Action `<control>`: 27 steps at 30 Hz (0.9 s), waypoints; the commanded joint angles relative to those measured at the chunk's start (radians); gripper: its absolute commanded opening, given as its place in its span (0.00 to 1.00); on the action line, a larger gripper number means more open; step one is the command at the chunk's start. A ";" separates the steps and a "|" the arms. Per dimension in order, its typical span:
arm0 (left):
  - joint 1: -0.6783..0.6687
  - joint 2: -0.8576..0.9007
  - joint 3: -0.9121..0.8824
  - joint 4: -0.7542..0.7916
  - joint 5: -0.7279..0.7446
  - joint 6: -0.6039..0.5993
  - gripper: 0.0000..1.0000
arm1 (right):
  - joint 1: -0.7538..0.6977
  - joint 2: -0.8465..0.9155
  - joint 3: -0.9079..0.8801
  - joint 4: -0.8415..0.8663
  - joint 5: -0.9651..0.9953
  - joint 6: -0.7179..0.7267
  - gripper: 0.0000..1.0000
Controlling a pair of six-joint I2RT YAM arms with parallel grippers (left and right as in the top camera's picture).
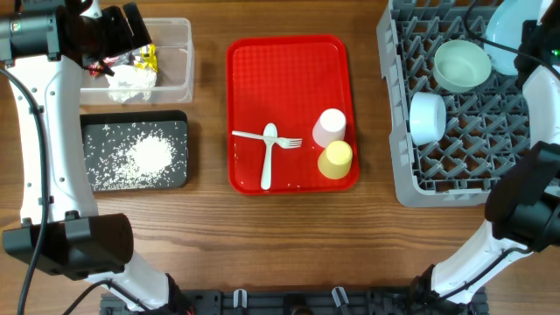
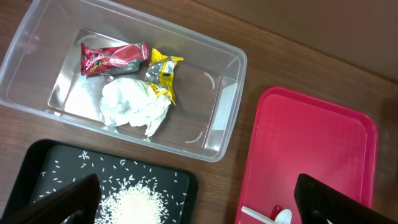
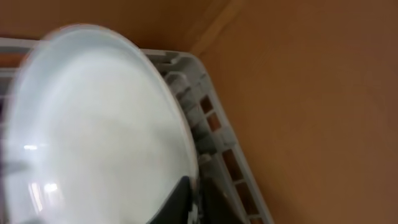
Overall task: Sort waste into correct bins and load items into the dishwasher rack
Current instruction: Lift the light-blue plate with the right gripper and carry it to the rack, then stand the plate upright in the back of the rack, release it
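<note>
The clear tub point(image 1: 179, 52) point(image 2: 230, 93) holds a crumpled white napkin point(image 1: 133, 81) point(image 2: 134, 106), a red wrapper point(image 2: 114, 58) and a yellow wrapper point(image 2: 163, 70). The black tray point(image 1: 92, 131) point(image 2: 37, 155) holds rice grains point(image 1: 149, 155) point(image 2: 134, 205). My left gripper point(image 1: 114, 31) point(image 2: 205, 208) is open and empty above the tub. My right gripper point(image 1: 534, 35) point(image 3: 193, 199) is shut on the rim of the light-blue plate point(image 1: 506, 31) point(image 3: 93, 124), on edge at the far corner of the grey rack point(image 1: 455, 166) point(image 3: 211, 124). Two pale bowls point(image 1: 462, 66) point(image 1: 427, 117) sit in the rack.
A flat red tray point(image 1: 289, 79) point(image 2: 311, 143) in the middle carries a white spoon point(image 1: 268, 157) point(image 2: 280, 216), a white fork point(image 1: 267, 138), a pink cup point(image 1: 330, 127) and a yellow cup point(image 1: 335, 159), both upside down. Bare wood lies between the tray and the rack.
</note>
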 commanded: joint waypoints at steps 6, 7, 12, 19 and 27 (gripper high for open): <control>0.006 0.009 -0.006 0.000 -0.006 0.019 1.00 | 0.014 0.000 0.004 -0.092 -0.103 0.172 1.00; 0.006 0.009 -0.006 0.000 -0.006 0.019 1.00 | 0.014 -0.011 0.005 -0.113 -0.151 0.179 1.00; 0.006 0.009 -0.006 0.000 -0.006 0.019 1.00 | 0.013 -0.132 0.008 -0.257 -0.442 0.306 1.00; 0.006 0.009 -0.006 0.000 -0.006 0.019 1.00 | 0.013 -0.238 0.007 -0.489 -0.719 0.458 0.80; 0.006 0.009 -0.006 0.000 -0.006 0.019 1.00 | 0.010 -0.214 -0.091 -0.611 -0.598 0.806 0.55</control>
